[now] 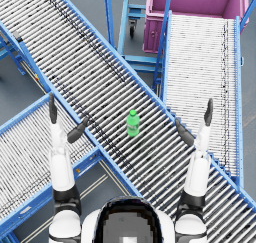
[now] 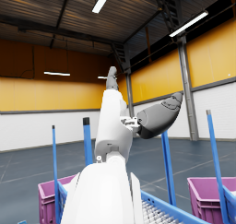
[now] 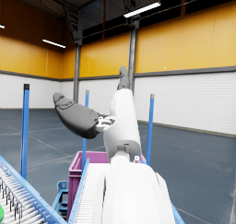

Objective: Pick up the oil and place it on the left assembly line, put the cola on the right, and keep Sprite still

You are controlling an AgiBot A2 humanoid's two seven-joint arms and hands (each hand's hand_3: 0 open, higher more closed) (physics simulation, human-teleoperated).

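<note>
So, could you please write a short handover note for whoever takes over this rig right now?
Left hand: open, raised, holding nothing.
Right hand: open, raised, holding nothing.
Sprite: upright on the middle conveyor, between the hands, untouched.
Oil and cola: not in view.
Done: no placement shows.
Left: oil onto the left line, cola onto the right line; leave Sprite alone.
</note>
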